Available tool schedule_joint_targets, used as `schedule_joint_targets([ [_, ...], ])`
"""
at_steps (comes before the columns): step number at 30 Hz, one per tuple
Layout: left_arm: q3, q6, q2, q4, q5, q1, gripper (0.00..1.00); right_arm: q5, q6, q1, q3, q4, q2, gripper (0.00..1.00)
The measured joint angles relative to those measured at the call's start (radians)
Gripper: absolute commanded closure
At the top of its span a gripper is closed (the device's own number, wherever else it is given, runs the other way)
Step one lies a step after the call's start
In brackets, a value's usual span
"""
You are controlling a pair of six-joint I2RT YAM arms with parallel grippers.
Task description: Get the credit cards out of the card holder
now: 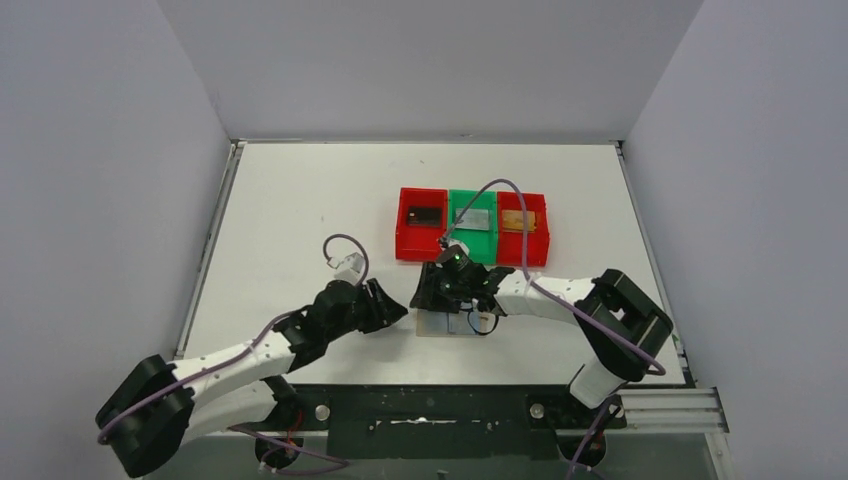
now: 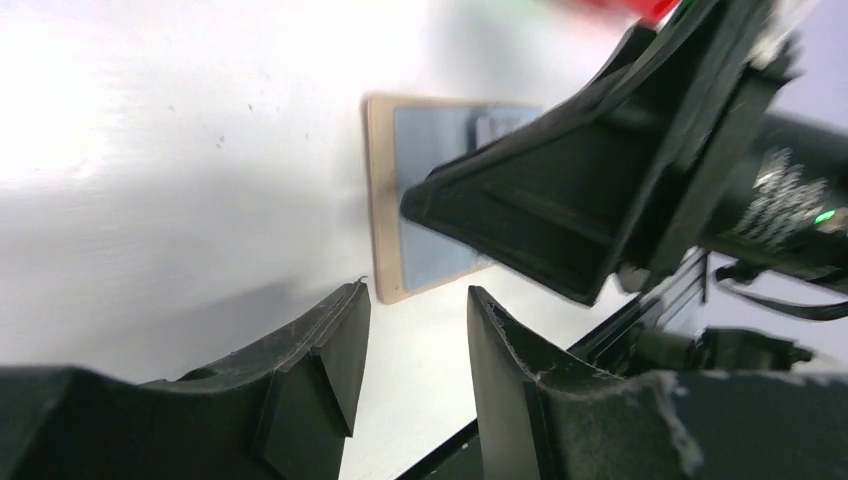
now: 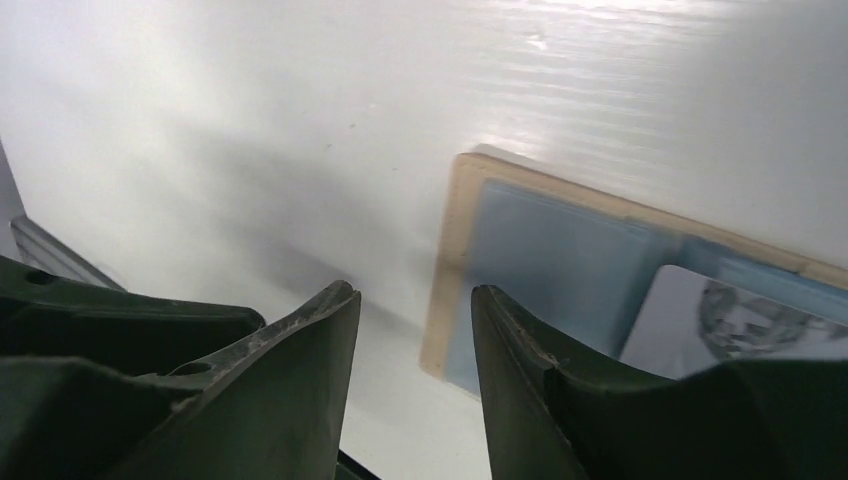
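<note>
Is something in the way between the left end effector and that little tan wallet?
Partly. The right end effector hangs over much of the wallet, facing the left end effector. The wallet's nearest tan edge lies uncovered, only bare table between.

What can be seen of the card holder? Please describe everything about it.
The card holder lies opened flat on the white table, in front of the coloured trays. It has a tan border, perhaps leather, and pale blue-grey inner panels. A pale card with a grey printed picture shows at one panel. The right gripper hangs over its edge, jaws apart; whether it touches cannot be told. The left gripper is beside it, not touching.
</note>
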Motion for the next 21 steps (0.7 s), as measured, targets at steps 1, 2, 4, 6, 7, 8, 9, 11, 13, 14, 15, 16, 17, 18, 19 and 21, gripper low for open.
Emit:
schedule_joint_targets([
  [1,-0.011,-0.01,-0.064,-0.022,-0.031,0.0,0.58,-0.004,-0.009,0.004,0.006,0.001,0.0,0.51],
  [2,-0.016,-0.02,-0.119,-0.046,-0.058,0.0,0.57,-0.008,-0.016,0.01,0.01,0.003,-0.005,0.5],
  [4,-0.019,-0.029,-0.209,-0.086,-0.105,0.0,0.55,-0.014,-0.027,0.016,0.01,-0.001,-0.03,0.5],
  [6,-0.019,-0.029,-0.266,-0.109,-0.129,0.003,0.54,-0.001,-0.032,0.012,0.008,-0.013,-0.072,0.5],
  [7,-0.019,-0.029,-0.281,-0.113,-0.135,0.003,0.54,0.015,-0.032,0.006,0.002,-0.021,-0.108,0.5],
  [8,-0.019,-0.025,-0.286,-0.112,-0.135,0.005,0.54,0.03,-0.031,-0.001,-0.004,-0.032,-0.139,0.51],
  [9,-0.019,-0.021,-0.278,-0.109,-0.133,0.005,0.53,0.05,-0.028,-0.014,-0.012,-0.05,-0.179,0.52],
  [11,-0.011,-0.012,-0.23,-0.095,-0.109,0.007,0.53,0.089,-0.019,-0.06,-0.039,-0.081,-0.254,0.54],
  [13,0.015,0.003,-0.137,-0.074,-0.066,0.008,0.53,0.119,-0.01,-0.121,-0.082,-0.108,-0.317,0.56],
  [14,0.032,0.008,-0.085,-0.056,-0.039,0.008,0.53,0.13,-0.009,-0.15,-0.107,-0.122,-0.34,0.57],
  [15,0.046,0.01,-0.044,-0.036,-0.015,0.008,0.53,0.138,-0.006,-0.172,-0.128,-0.131,-0.356,0.58],
  [16,0.064,0.013,0.005,-0.01,0.013,0.008,0.53,0.145,-0.005,-0.193,-0.154,-0.143,-0.373,0.58],
  [17,0.082,0.014,0.052,0.021,0.04,0.008,0.54,0.146,-0.003,-0.208,-0.179,-0.159,-0.387,0.59],
  [18,0.097,0.015,0.089,0.046,0.063,0.008,0.53,0.146,-0.002,-0.216,-0.2,-0.173,-0.399,0.6],
  [19,0.114,0.015,0.128,0.071,0.09,0.008,0.53,0.145,-0.002,-0.22,-0.214,-0.18,-0.407,0.61],
  [21,0.155,0.014,0.212,0.125,0.138,0.008,0.54,0.136,-0.002,-0.226,-0.235,-0.194,-0.422,0.62],
])
